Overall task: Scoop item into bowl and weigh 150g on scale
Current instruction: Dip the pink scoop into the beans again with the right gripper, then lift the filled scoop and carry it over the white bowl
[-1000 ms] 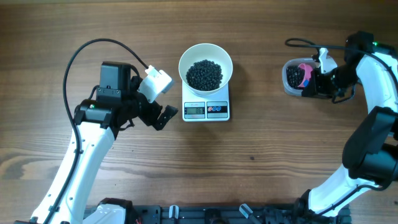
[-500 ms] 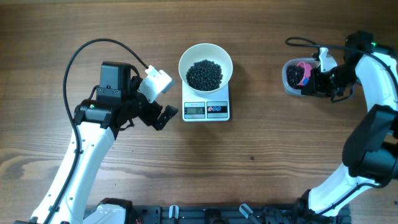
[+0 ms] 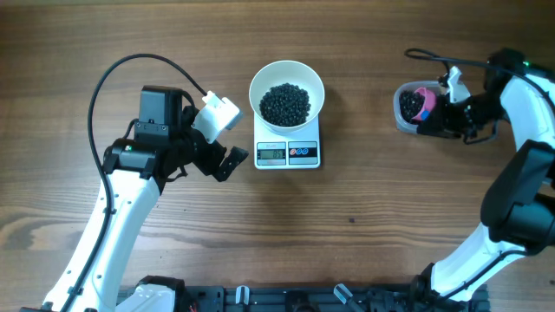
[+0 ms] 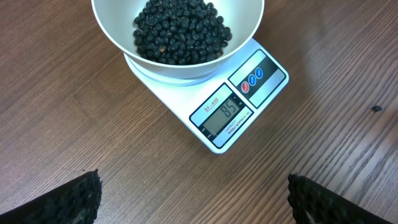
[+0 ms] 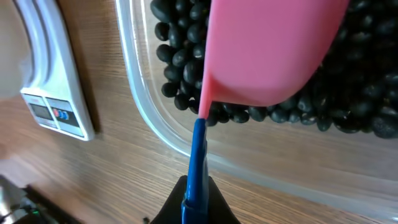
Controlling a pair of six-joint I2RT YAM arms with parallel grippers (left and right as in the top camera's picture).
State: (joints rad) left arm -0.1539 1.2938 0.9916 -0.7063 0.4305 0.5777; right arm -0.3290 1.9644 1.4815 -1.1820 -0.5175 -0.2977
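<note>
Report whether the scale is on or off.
On: the scale shows dark digits on its display in the left wrist view.

Left arm (image 3: 113, 217), lower left of frame: white link shells, black joint housings, small green indicator light (image 3: 128, 147). Black cable (image 3: 113, 74) loops to a white wrist block (image 3: 217, 114). Left gripper (image 3: 229, 161): pads (image 4: 71, 200) black, knurled. Right arm (image 3: 529, 95), right edge: same white-and-black finish, green lamp (image 3: 523, 61), thin black lead (image 3: 429, 57).
</note>
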